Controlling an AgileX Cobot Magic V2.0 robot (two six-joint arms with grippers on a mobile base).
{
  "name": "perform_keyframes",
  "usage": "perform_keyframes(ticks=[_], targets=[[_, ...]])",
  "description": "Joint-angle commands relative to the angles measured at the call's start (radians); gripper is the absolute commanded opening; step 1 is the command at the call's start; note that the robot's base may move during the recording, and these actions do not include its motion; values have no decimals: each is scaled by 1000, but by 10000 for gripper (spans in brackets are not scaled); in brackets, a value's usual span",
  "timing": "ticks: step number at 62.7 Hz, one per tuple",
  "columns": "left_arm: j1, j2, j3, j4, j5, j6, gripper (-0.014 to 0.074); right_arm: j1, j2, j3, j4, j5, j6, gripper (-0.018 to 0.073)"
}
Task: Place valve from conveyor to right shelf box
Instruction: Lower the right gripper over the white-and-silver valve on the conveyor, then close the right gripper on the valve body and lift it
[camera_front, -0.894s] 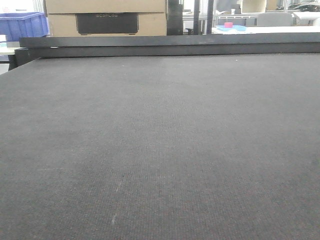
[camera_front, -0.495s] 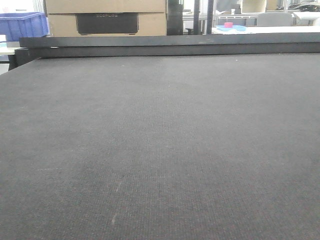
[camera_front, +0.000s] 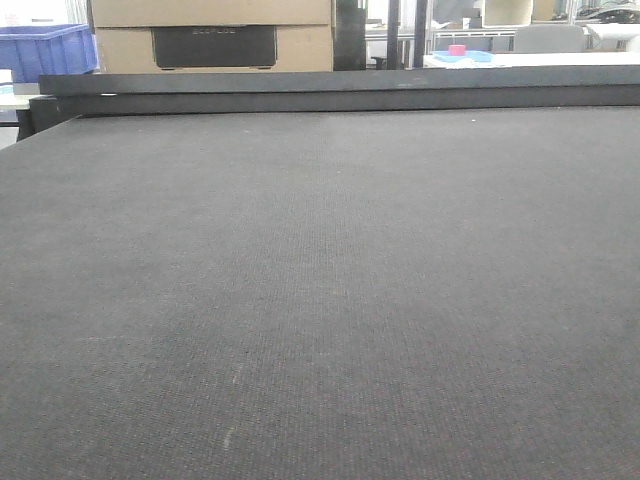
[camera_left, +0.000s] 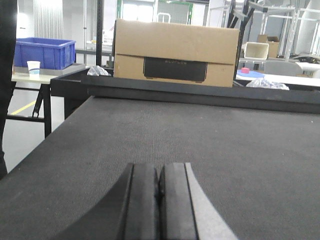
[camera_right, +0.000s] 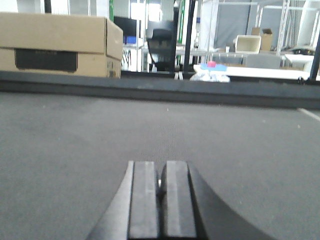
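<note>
Conveyor (camera_front: 320, 280), dark woven belt, far rail (camera_front: 340, 92) black: no valve in view, heft and grip point unjudgeable; left hand (camera_left: 160, 172) and right hand (camera_right: 161, 172) both clenched, empty

Conveyor (camera_front: 320, 300): dark grey, matte, fine woven grain, a few pale flecks near the front. Rail (camera_front: 340, 90) along its far edge: black. Cardboard box (camera_front: 212, 35) beyond the rail: tan, with a black panel carrying faint lettering. Crate (camera_front: 45, 48) past the far left corner: blue. Small pink item (camera_front: 457, 49) on something light blue, far right. Left gripper (camera_left: 159, 172) and right gripper (camera_right: 161, 172): dark grey to black.
</note>
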Motion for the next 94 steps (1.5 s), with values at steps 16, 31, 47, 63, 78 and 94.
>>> perform_keyframes(ticks=[16,31,47,63,78,94], targets=[[4,-5,-37,1,-8,-4,-111,-7,-9,0,-4,-63,-1,-168],[4,-1,-230,1,237,-4,-111,-7,-9,-137,-4,61,-1,-168],[4,217,-416,1,356,-4,-111,-7,123,-363,-4,350,-1,-168],[4,583,-629,1,534,-4,-111,-7,436,-583,-4,550,-1,-168],[4,921,-880,1,756,-4,-111,-7,759,-810,-4,818,-1,-168],[4,1080,-966,1,762,-4,-111,-7,1003,-971,-4,1022,-1,-168]])
